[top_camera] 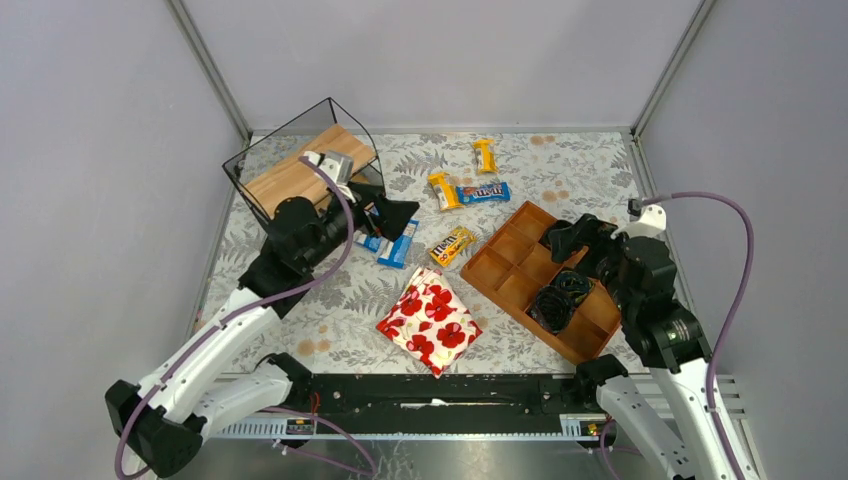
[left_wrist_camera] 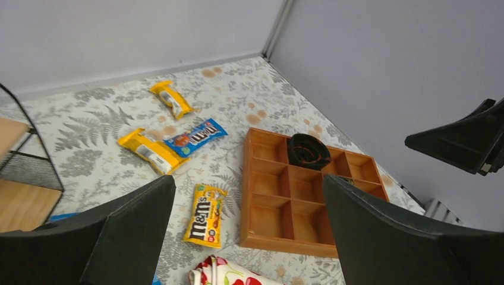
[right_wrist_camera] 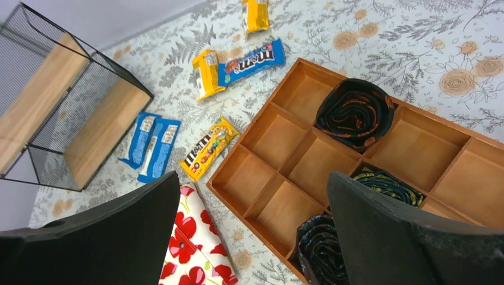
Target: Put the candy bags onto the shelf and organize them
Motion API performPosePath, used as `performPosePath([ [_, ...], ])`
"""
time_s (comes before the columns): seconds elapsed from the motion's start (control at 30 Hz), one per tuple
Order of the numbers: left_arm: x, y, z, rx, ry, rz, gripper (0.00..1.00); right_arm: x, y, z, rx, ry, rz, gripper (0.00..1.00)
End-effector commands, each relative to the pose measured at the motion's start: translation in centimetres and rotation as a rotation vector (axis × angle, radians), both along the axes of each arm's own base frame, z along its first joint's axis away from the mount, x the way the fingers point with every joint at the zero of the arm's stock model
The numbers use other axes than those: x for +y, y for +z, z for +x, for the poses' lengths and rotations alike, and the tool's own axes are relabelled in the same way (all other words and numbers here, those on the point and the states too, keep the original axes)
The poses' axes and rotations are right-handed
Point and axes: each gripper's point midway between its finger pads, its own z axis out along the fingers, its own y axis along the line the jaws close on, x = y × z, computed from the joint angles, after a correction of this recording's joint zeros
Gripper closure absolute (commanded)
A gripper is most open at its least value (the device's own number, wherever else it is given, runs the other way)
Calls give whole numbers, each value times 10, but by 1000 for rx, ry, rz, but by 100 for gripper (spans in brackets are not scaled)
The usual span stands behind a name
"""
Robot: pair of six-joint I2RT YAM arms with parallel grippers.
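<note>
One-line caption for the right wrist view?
Open right gripper above the wooden tray; candy bags lie loose on the floral table beside the shelf.

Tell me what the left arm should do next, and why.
Probably lower the open left gripper onto the pair of blue candy bags lying just beside the shelf. It holds nothing, no bag shows on the shelf boards, and that pair looks nearest to both it and the shelf.
</note>
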Motion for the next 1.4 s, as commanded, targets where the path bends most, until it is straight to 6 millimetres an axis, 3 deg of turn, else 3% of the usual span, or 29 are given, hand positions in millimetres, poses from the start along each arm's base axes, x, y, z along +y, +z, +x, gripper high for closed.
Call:
performPosePath([
  [0.0,-23,3,2,25,-55,-26,1,-6,17,12,-110,-61,43,0],
  [0.13,-40,-34,16,150,-44,48,1,3,31,38,-203,-55,72,0],
  [0.2,-48,-65,23,252,-42,139,1,16,38,54,-257,-10,100,0],
  [0.3,-53,-90,27,345,-22,269,1,35,46,79,-347,60,122,0],
  [0.4,-54,-109,22,423,-25,329,1,46,49,104,-401,86,109,0],
  [0.53,-50,-139,5,518,-53,355,1,55,34,130,-416,109,67,0],
  [0.67,-50,-165,3,615,-54,412,1,54,15,130,-434,113,36,0],
  [0.73,-56,-178,8,659,-60,430,1,55,-5,124,-440,148,-3,0],
  [0.87,-67,-204,36,787,-42,372,3,45,-34,119,-386,130,-83,0],
  [0.93,-73,-213,54,828,-50,333,5,46,-38,116,-388,151,-110,0],
  [1.0,-70,-236,74,891,-7,353,5,48,-40,115,-402,172,-124,0],
  [1.1,-67,-254,97,929,24,381,1,49,-42,113,-418,181,-129,0],
  [1.23,-67,-277,114,993,22,375,1,51,-38,109,-447,202,-126,0],
  [1.37,-75,-285,120,1021,7,348,1,50,-36,105,-475,199,-131,0],
])
